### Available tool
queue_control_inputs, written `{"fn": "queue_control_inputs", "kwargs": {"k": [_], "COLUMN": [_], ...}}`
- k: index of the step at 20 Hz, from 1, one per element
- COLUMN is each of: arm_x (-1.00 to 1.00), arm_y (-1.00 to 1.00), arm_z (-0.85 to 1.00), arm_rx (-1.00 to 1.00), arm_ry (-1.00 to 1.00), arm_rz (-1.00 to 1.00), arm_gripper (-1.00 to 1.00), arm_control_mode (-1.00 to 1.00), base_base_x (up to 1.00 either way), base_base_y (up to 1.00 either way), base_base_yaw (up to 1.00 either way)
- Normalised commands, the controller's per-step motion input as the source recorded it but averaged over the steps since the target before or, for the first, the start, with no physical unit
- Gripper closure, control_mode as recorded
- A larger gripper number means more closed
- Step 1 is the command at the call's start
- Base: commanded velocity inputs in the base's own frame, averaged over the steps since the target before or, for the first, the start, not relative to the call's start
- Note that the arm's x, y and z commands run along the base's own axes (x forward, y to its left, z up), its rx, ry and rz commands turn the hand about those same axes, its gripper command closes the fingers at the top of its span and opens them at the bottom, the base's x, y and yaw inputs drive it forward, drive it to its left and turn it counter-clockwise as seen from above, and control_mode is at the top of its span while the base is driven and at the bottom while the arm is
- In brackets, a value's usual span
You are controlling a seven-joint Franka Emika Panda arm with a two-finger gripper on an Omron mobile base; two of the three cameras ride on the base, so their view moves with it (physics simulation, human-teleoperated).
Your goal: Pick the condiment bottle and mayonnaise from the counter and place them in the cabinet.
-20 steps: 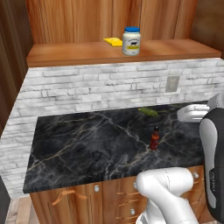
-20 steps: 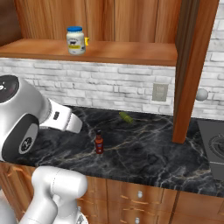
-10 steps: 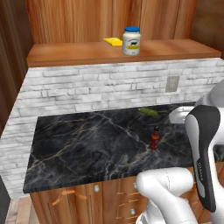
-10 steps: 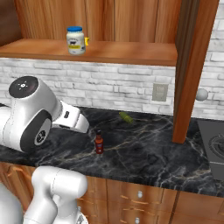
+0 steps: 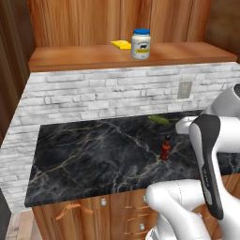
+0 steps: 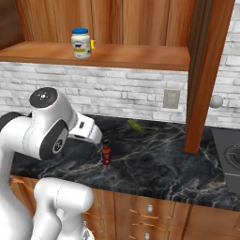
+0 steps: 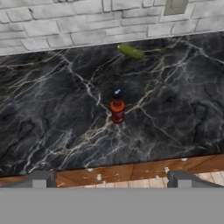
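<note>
The condiment bottle (image 5: 165, 148) (image 6: 106, 153) (image 7: 117, 107) stands upright on the black marble counter (image 5: 93, 154) (image 6: 154, 164) (image 7: 43, 109), dark red with a black cap. The mayonnaise (image 5: 140, 44) (image 6: 81, 43) sits on the cabinet's wooden shelf (image 5: 84, 56) (image 6: 136, 54), a white jar with a blue lid. My gripper (image 7: 111, 179) is open, its fingertips (image 7: 41, 177) wide apart with nothing between them. It hovers above the counter's front edge, well short of the bottle, which lies straight ahead.
A small green vegetable (image 5: 159, 120) (image 6: 135, 125) (image 7: 130, 51) lies by the brick wall behind the bottle. A yellow item (image 5: 121, 44) rests on the shelf beside the jar. A wooden post (image 6: 206, 70) and a stove corner (image 6: 229, 154) stand at the right.
My arm has swung in over the counter's front edge, its big joint now nearer the bottle. The bottle and the jar have stayed put.
</note>
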Motion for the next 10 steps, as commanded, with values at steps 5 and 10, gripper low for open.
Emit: {"fn": "queue_control_inputs", "kwargs": {"k": [5, 10], "arm_x": [0.22, 0.19], "arm_y": [-0.01, 0.0], "arm_z": [-0.32, -0.33], "arm_rx": [0.0, 0.0], "arm_ry": [0.0, 0.0], "arm_rz": [0.0, 0.01], "arm_gripper": [-1.0, -1.0], "arm_control_mode": [-1.0, -1.0], "base_base_x": [0.0, 0.0], "base_base_y": [0.0, 0.0], "base_base_yaw": [0.0, 0.0]}}
